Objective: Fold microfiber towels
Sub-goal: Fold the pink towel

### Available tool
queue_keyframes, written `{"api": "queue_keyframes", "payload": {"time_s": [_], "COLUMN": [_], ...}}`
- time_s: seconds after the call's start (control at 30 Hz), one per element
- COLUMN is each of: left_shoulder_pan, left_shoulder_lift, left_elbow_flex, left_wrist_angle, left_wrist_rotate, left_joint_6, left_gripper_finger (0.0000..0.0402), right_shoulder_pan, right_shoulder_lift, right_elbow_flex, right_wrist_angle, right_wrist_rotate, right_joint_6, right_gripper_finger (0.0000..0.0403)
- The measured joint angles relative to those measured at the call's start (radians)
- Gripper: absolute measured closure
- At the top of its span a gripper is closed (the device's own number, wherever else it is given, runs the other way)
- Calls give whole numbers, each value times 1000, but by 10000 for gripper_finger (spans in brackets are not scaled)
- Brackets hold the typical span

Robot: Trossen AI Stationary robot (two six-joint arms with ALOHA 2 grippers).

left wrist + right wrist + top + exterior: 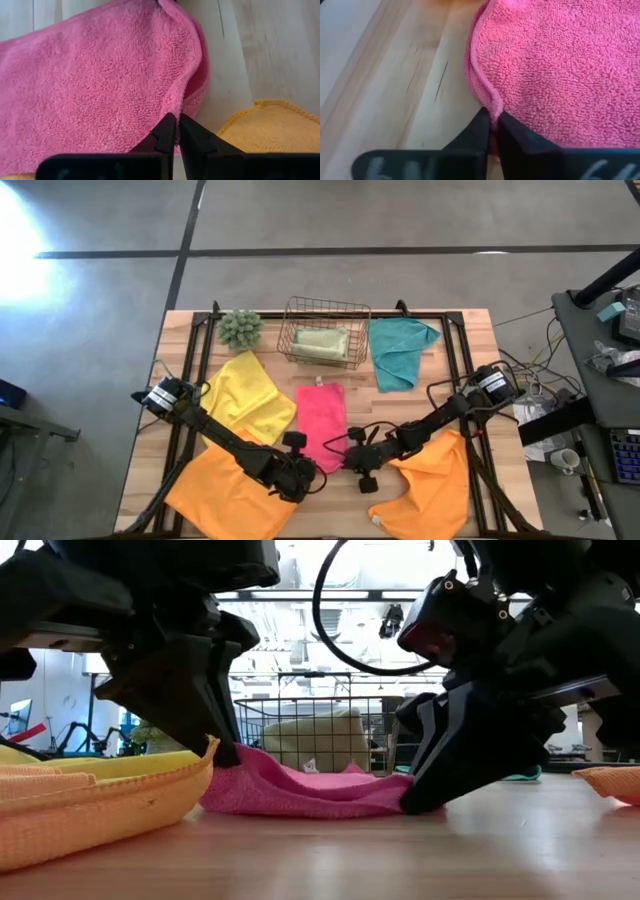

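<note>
The pink towel (321,423) lies folded lengthwise at the middle of the tabletop (470,360), and both grippers pinch its near end at about 6 o'clock. The left gripper (305,470) has its jaws clenched on the towel's near left corner, the right gripper (347,459) has its jaws clenched on the near right corner; each wrist view shows the pink hem caught between the dark fingers. The yellow towel (245,397) lies at 9 o'clock of the pink one, the teal towel (397,350) at 1 o'clock. One orange towel (222,485) lies at 7 o'clock under the left arm, the other orange towel (437,480) at 5 o'clock. A sage towel (321,342) sits folded in the wire basket (326,308) at 12 o'clock, and a plant ball (240,328) is at 11 o'clock.
</note>
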Motion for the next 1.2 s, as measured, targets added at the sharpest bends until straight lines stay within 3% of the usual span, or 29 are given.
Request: {"api": "queue_keyframes", "payload": {"time_s": [0.27,0.37,0.67,0.83,1.0,1.1,1.2], "left_shoulder_pan": [0,0,-13,-25,-32,-24,4], "left_shoulder_lift": [-62,-86,-113,-133,-133,-133,-133], "left_elbow_flex": [27,41,93,154,188,185,185], "left_wrist_angle": [-18,-33,-78,-187,-224,-262,-287], "left_wrist_rotate": [6,56,107,107,99,26,-41], "left_joint_6": [0,1,-35,-75,-75,-74,-74], "left_gripper_finger": [396,396,396,396,396,396,396], "right_shoulder_pan": [29,53,109,151,169,151,110], "right_shoulder_lift": [-94,-159,-175,-116,-91,-101,-103], "right_elbow_flex": [-5,22,314,440,490,488,484], "right_wrist_angle": [-108,-208,-629,-721,-820,-880,-942], "right_wrist_rotate": [-3,15,56,66,199,289,301], "right_joint_6": [121,167,283,360,425,463,478], "right_gripper_finger": [394,394,394,394,394,394,394]}}
